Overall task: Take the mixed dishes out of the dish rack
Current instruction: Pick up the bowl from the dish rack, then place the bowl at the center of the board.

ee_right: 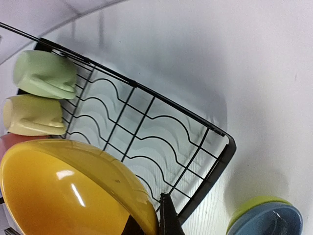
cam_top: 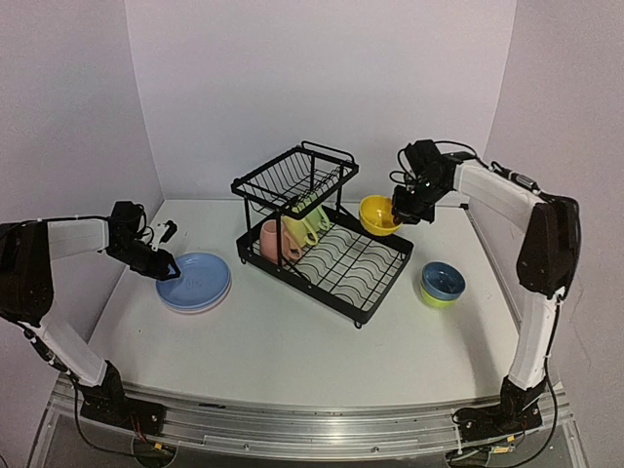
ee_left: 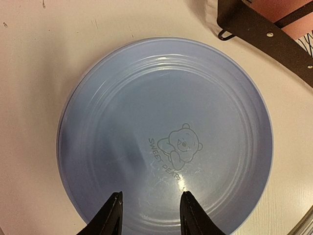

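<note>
The black wire dish rack (cam_top: 336,255) stands mid-table. Pink (cam_top: 273,240), yellow (cam_top: 295,231) and pale-green (cam_top: 314,222) mugs sit in its lower tray under the upper basket. My right gripper (cam_top: 402,211) is shut on the rim of a yellow bowl (cam_top: 378,214), held above the rack's right end. In the right wrist view the bowl (ee_right: 68,191) fills the lower left between my fingers (ee_right: 168,220). The blue plate (cam_top: 195,281) lies on the table left of the rack, a paler rim under it. My left gripper (ee_left: 150,205) is open and empty over the plate (ee_left: 166,127).
A blue bowl nested in a green bowl (cam_top: 443,283) sits on the table right of the rack, also in the right wrist view (ee_right: 266,218). The rack's corner (ee_left: 264,34) is close to the plate's far side. Walls enclose the table at back and sides.
</note>
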Tool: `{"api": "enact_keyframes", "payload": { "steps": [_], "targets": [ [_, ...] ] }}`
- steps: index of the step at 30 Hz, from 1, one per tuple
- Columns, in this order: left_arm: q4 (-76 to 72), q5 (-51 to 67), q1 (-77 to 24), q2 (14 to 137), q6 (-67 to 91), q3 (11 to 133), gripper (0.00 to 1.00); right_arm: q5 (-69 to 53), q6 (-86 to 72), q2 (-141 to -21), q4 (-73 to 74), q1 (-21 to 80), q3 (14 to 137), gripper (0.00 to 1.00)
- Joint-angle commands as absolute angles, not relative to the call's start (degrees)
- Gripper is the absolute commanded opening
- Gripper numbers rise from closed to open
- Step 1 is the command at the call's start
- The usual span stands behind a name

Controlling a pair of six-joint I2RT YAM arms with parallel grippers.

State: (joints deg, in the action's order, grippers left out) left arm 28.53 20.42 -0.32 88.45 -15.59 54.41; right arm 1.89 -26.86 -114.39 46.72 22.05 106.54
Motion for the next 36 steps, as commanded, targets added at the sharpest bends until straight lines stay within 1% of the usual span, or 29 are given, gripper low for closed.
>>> {"api": "enact_keyframes", "payload": {
  "steps": [1, 6, 10, 14, 19, 28, 29, 32, 36],
  "targets": [
    [29.3, 21.2, -0.2, 86.2, -16.6, 58.0, 0.40, 2.0, -28.0, -101.6, 50.3, 19.5, 101.6, 0.00],
    [29.3, 21.5, -0.2, 86.5, -16.6, 58.4, 0.40, 6.8, -28.0, -92.0, 56.5, 14.3, 89.0, 0.00],
    [29.2, 21.8, -0.2, 86.9, -16.6, 58.5, 0.40, 6.3, -28.7, -88.1, 57.5, 11.7, 81.0, 0.00],
    [29.2, 22.0, -0.2, 87.0, -16.5, 58.7, 0.40, 4.6, -28.8, -90.3, 57.3, 9.7, 77.7, 0.00],
    [29.7, 21.9, -0.2, 86.7, -16.6, 59.1, 0.40, 5.1, -28.3, -94.9, 56.9, 9.1, 77.6, 0.00],
    [29.4, 21.9, -0.2, 87.0, -16.7, 59.1, 0.40, 5.6, -27.5, -96.5, 52.9, 8.3, 73.5, 0.00],
    [29.5, 21.9, -0.2, 87.0, -16.7, 59.1, 0.40, 5.9, -27.4, -96.4, 52.7, 8.2, 72.9, 0.01],
    [29.4, 21.9, -0.2, 87.2, -16.8, 58.8, 0.40, 7.0, -26.4, -96.1, 52.4, 8.2, 71.9, 0.18],
    [29.2, 22.2, -0.2, 87.3, -16.7, 58.7, 0.40, 9.1, -24.8, -96.0, 51.8, 8.2, 71.6, 0.23]
  ]
}}
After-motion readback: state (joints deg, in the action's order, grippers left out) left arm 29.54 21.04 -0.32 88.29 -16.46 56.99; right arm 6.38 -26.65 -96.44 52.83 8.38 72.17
